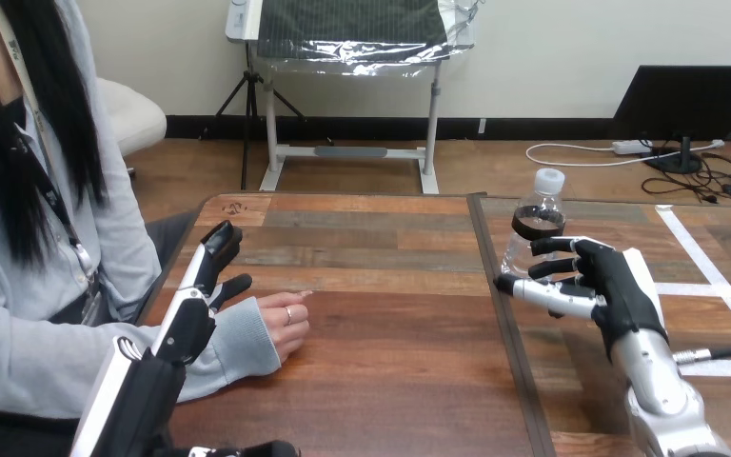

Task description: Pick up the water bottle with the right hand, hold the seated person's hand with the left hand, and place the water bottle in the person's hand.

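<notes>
A clear water bottle (536, 221) with a white cap and a dark label is upright at the table's right half. My right hand (617, 286) is half open at its lower part: the fingers (554, 247) curl by its side and the thumb crosses its base. The bottle's bottom is hidden, so I cannot tell whether it touches the table. The person's hand (284, 319) rests on the table at the left, loosely curled, in a grey sleeve (238, 347). My left hand (193, 319) is open with straight fingers, raised beside that sleeve at the wrist, not curled round it.
The wooden table (381, 371) has a dark seam down its middle. White tape lines (714, 276) mark the right half. The person sits close at the table's left edge.
</notes>
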